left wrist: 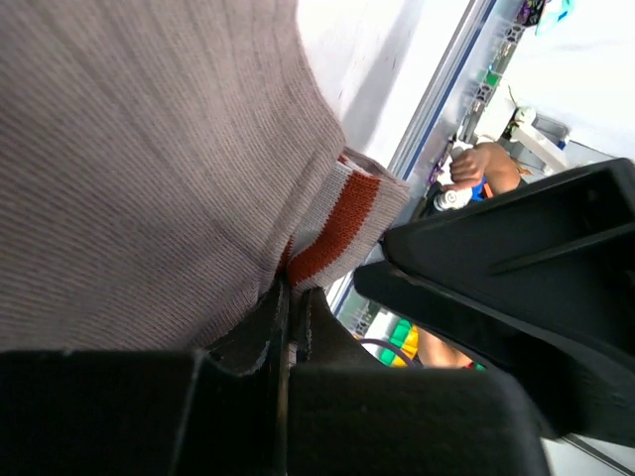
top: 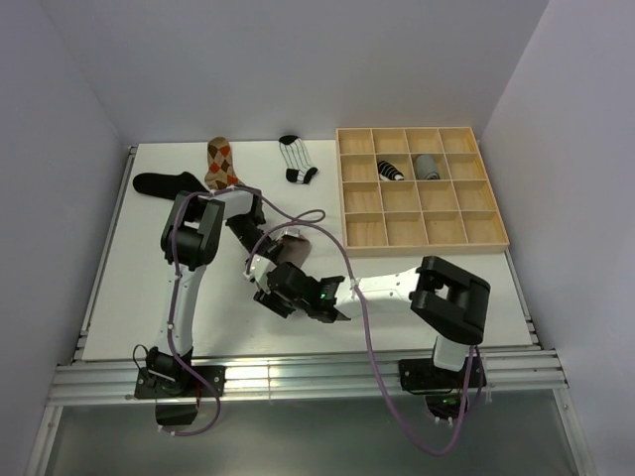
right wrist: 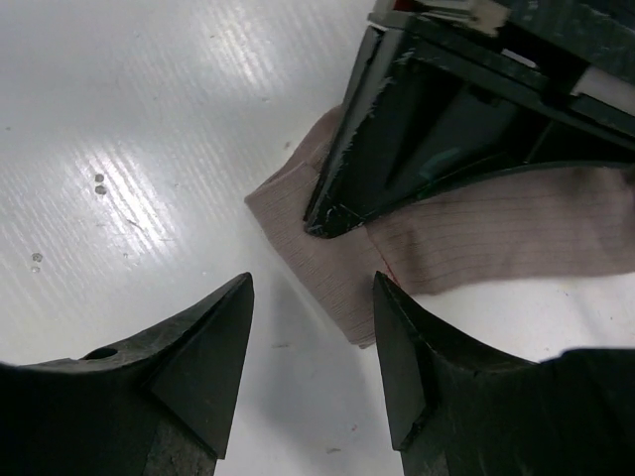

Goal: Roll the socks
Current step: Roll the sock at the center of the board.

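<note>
A taupe sock [top: 295, 248] lies mid-table, and its cuff carries an orange-red band [left wrist: 342, 223]. My left gripper [left wrist: 289, 297] is shut on the sock's fabric just below that band; in the top view the left gripper [top: 261, 260] sits at the sock's left edge. In the right wrist view the same sock [right wrist: 476, 238] lies on the white table with the left gripper's fingers [right wrist: 397, 149] pinching it from above. My right gripper [right wrist: 313, 283] stands open just short of the sock's folded end, nothing between its fingers. In the top view the right gripper [top: 274, 292] is just below the sock.
At the back left lie an argyle sock [top: 220, 164] and a black sock [top: 164, 183], with a striped sock [top: 296, 159] at back centre. The wooden grid tray [top: 422, 230] at the right holds a black white-banded sock [top: 390, 170] and a grey sock [top: 426, 166].
</note>
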`<state>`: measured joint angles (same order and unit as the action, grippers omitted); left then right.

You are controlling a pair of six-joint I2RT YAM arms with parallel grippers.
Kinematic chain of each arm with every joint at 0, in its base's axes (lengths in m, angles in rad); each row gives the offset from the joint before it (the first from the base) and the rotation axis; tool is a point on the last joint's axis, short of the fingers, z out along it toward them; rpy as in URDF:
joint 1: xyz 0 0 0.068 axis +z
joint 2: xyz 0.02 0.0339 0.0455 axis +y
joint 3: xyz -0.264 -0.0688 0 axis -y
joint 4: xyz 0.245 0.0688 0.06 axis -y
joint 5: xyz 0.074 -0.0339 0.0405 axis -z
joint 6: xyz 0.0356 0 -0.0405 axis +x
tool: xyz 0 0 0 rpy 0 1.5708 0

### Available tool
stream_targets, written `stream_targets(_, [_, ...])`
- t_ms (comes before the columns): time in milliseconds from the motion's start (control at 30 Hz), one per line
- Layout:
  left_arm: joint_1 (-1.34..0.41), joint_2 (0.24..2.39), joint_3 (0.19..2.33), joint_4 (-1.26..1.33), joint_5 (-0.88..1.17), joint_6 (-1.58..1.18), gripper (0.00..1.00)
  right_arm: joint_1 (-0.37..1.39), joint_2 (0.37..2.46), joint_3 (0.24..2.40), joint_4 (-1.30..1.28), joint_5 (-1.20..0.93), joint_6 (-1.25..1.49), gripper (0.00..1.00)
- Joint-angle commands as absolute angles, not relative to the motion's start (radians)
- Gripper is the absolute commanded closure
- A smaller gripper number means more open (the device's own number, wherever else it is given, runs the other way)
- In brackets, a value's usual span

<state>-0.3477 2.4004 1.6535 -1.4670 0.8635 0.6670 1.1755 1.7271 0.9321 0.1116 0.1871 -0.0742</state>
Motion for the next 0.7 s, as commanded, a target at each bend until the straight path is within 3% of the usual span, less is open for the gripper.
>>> stream_targets(0, [-0.337, 2.437, 1.626, -1.371, 0.684, 0.724, 1.00, 1.210, 1.767, 0.983, 0.061, 0.244, -0.136, 0.41])
stream_targets(467, [-0.337, 2.425, 1.586, -1.373, 0.649, 0.756, 0.99, 1.229, 1.884, 1.023, 0.046, 0.344, -0.224, 0.44])
stream_targets(567, [-0.337, 2.408, 1.589, -1.373, 0.655, 0.761, 0.97, 1.229, 1.904, 1.031, 0.043, 0.334, -0.218, 0.69])
stream_targets(667, [-0.337, 2.388, 1.603, -1.370, 0.663, 0.761, 0.93, 1.229, 1.901, 1.032, 0.031, 0.327, -0.209, 0.79])
